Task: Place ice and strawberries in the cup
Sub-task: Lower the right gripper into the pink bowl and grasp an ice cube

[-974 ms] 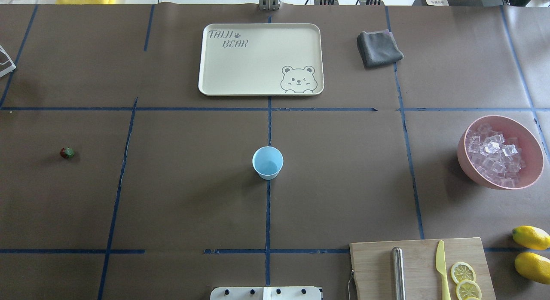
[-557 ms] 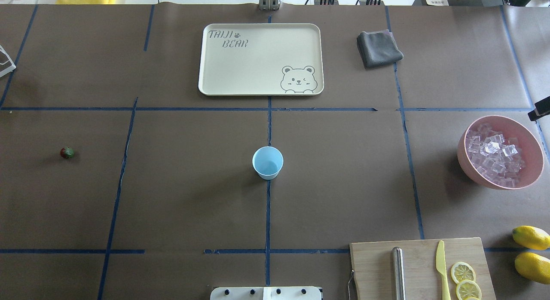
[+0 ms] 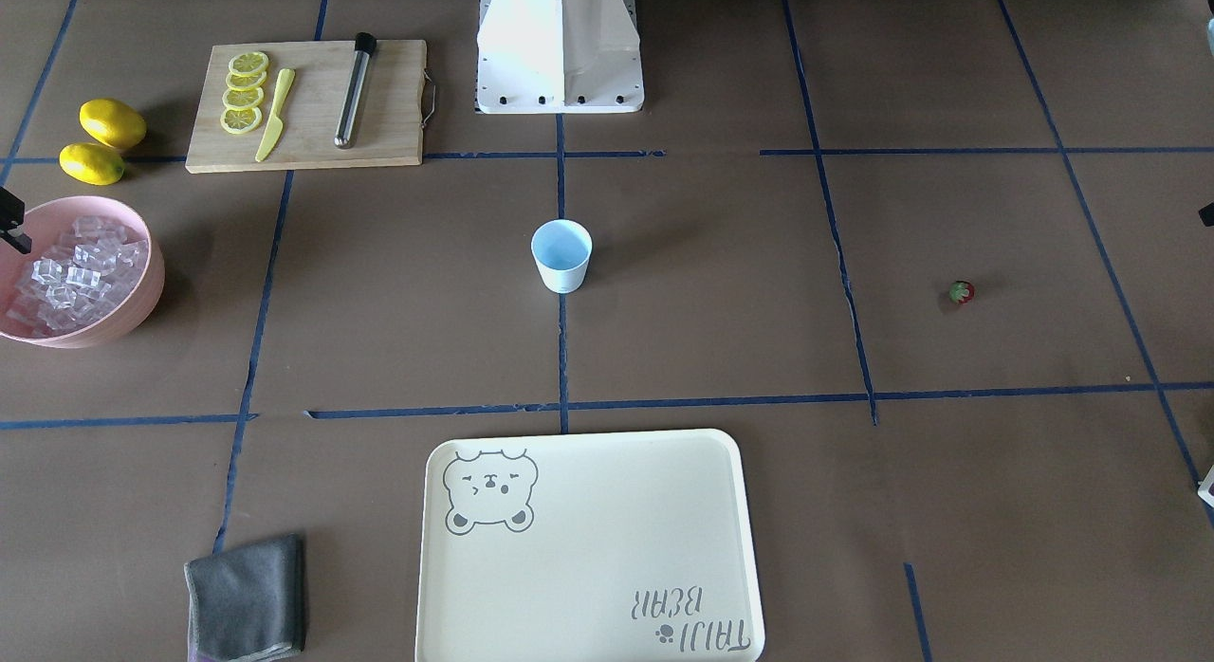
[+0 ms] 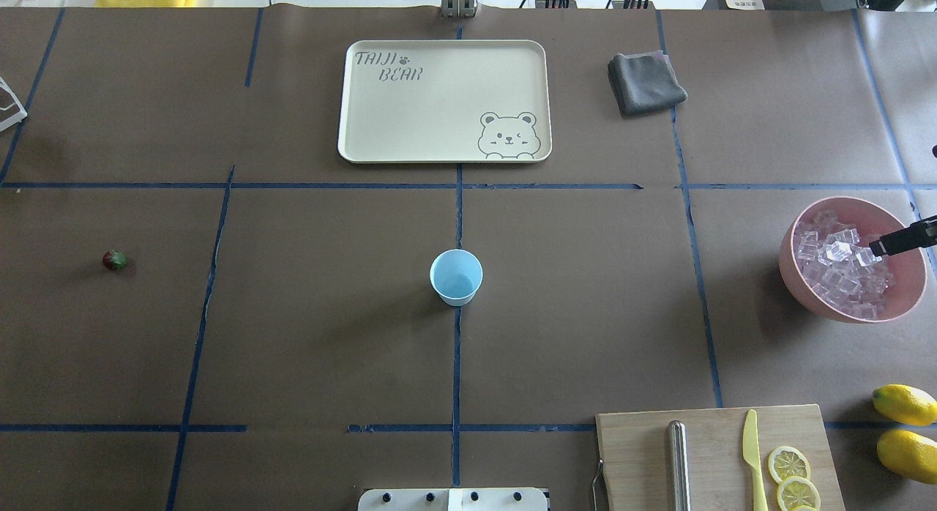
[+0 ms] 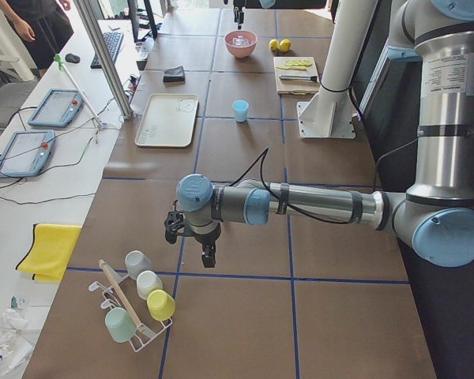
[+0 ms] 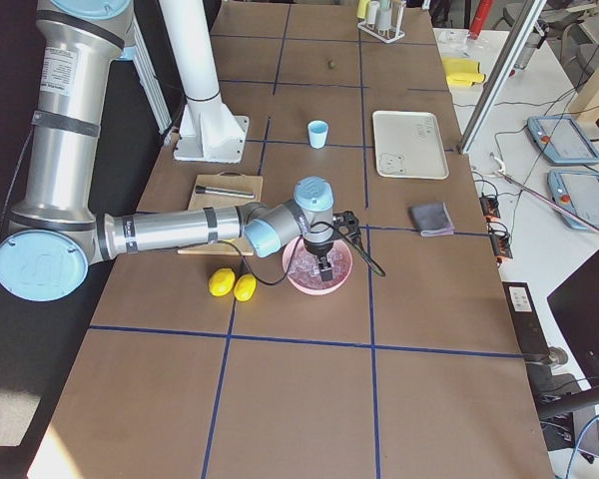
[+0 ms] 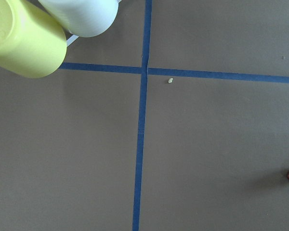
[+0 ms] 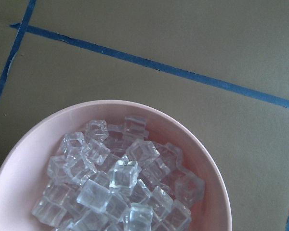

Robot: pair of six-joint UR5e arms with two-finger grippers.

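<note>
strawberry (image 4: 113, 260) lies far left; cup (image 4: 456, 277) stands centre, empty. right gripper (image 4: 889, 243) has just advanced over the ice (image 4: 838, 266) in the pink bowl (image 4: 787, 266); jaw opening cannot be told. ice pickup is judged next.

A robotics lab: paper-covered table (image 4: 585, 313) gridded with blue tape (image 4: 456, 364), teach pendants (image 5: 55, 107) alongside.

Opposed overhead, front views (cup (image 4: 456, 277) shared)
</note>
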